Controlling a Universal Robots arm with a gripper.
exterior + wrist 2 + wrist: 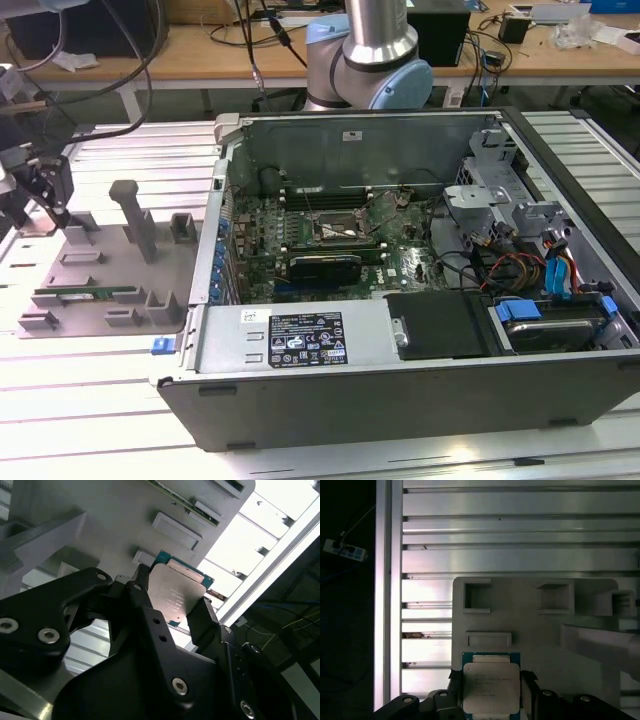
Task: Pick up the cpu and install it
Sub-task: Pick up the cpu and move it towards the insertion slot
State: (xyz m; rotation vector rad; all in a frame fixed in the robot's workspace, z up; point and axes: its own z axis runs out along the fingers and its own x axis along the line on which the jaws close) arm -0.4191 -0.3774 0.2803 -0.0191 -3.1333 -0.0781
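- The gripper (45,195) is hanging over a grey fixture tray (100,260). The tray is lying on the slatted table (100,400), near the table edge at the exterior view's left.
- In both wrist views the cpu (176,596) is sitting squarely between the two black fingers (202,617), silver-grey top facing the cameras. In the first wrist view the cpu (491,687) is showing a thin green edge on the side away from the gripper (491,694).
- The fingers are pressing on two opposite edges of the chip with no gap showing on either side. Judgement: the gripper is clenched on the cpu, grasping it.
- The part is square, so no long axis is applying. The gripped edges are running along the fingers, toward the tray's block-shaped nests (487,639).
- The key relation is the cpu at the tray end of the table, with the open computer case (400,390) lying toward the exterior view's right. The motherboard socket (340,232) inside it is well apart from the gripper, and the case wall is standing between them.
- Hard to make out:
  - I cannot tell whether the chip is resting on the tray or already hanging clear of it.
  - Its underside is hidden, and the picture edge is cutting off its near edge in the first wrist view.
  - The gripper body is covering one corner in the second wrist view.
  - The socket's frame and lever are too small in the exterior view to tell how they are standing.
- A green memory stick (85,295) is lying in a tray slot, apart from the gripper.
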